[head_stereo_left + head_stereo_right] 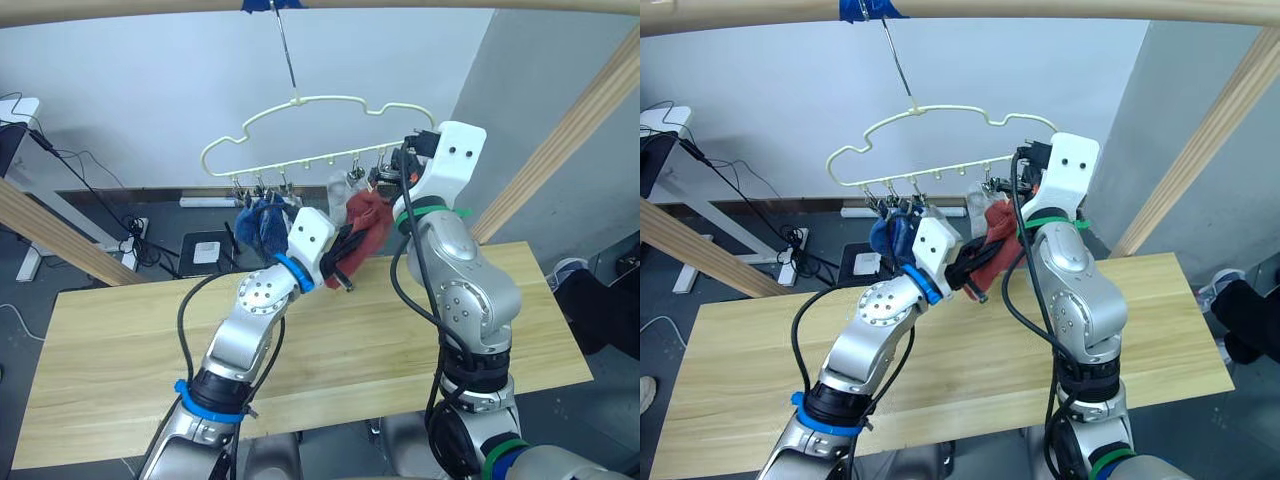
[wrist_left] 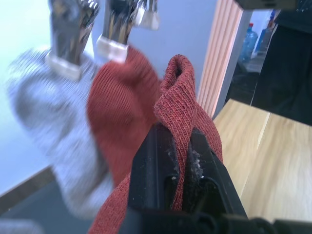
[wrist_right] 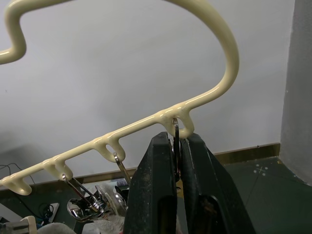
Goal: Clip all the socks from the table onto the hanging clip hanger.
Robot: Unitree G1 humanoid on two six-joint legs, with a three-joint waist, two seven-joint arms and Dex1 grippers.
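Late stage. Left to right on the pale yellow, wavy plastic hanger (image 1: pixel 300 140): blue socks (image 1: pixel 262 222) clipped, a soft grey knit sock (image 2: pixel 53 107) clipped, then a rust-red sock (image 2: pixel 119 102) clipped. The left gripper (image 2: pixel 176 146) is closed on a second red sock (image 2: pixel 187 107), ribbed cuff raised beside its mate. The right gripper (image 3: pixel 176 146) pinches the last metal clip (image 3: pixel 176 134), probably to open it. The plank table (image 1: pixel 120 350) carries no socks; this one appears to remain.
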